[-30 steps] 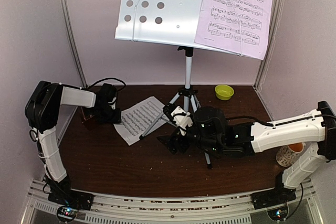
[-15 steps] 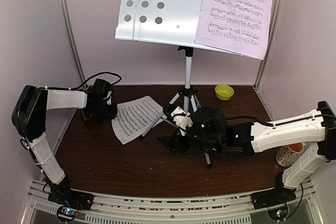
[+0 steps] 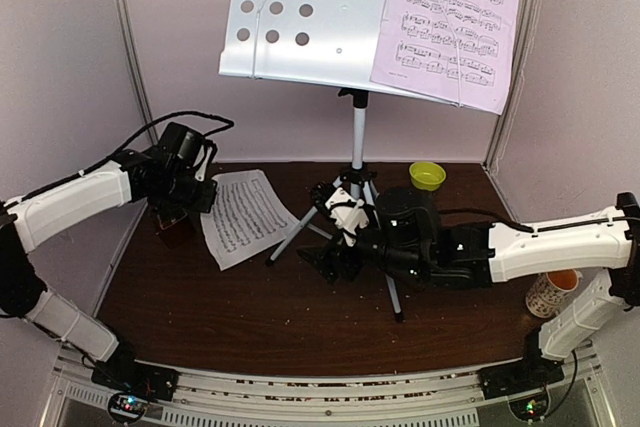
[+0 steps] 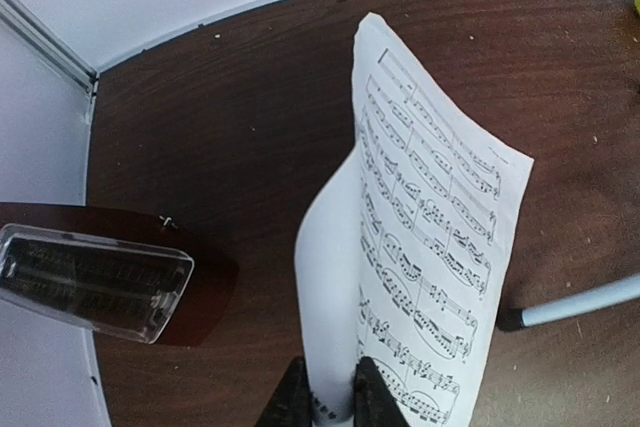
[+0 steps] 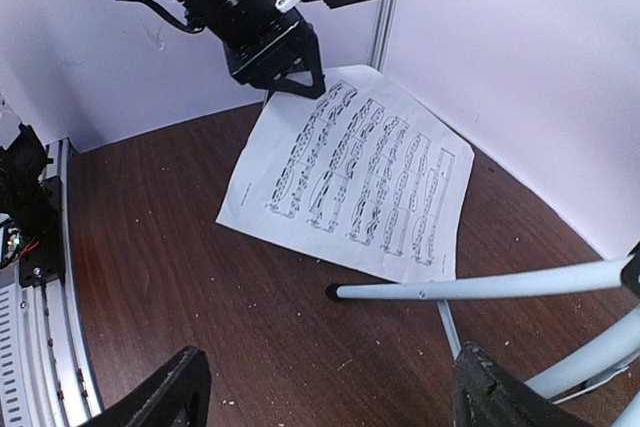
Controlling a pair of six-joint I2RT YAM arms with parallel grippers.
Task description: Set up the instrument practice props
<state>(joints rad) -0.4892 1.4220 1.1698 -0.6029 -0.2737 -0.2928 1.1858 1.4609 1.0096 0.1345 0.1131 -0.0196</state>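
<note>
The white perforated music stand [image 3: 300, 17] rises on its silver tripod [image 3: 357, 147] at the back, with the lavender music sheet [image 3: 450, 22] resting on its right half. My left gripper [image 3: 196, 199] is shut on the left edge of the white music sheet [image 4: 430, 217], which curls up from the table between the fingertips [image 4: 292, 395]. The dark-red metronome [image 4: 95, 282] with its clear cover stands just left of that sheet. My right gripper [image 5: 330, 397] hangs open and holds nothing, well above the table beside a tripod leg [image 5: 480, 289]. In the right wrist view the white sheet [image 5: 350, 172] is lying beyond that leg.
A small green bowl [image 3: 427, 175] sits at the back right behind the tripod. A patterned cup [image 3: 553, 294] stands by the right arm's base. Pale walls close in the left, back and right. A metal rail [image 3: 320, 387] runs along the near edge.
My left gripper closed on the white sheet's edge and drew back and up to the left, dragging the sheet leftward. The right arm rose slightly.
</note>
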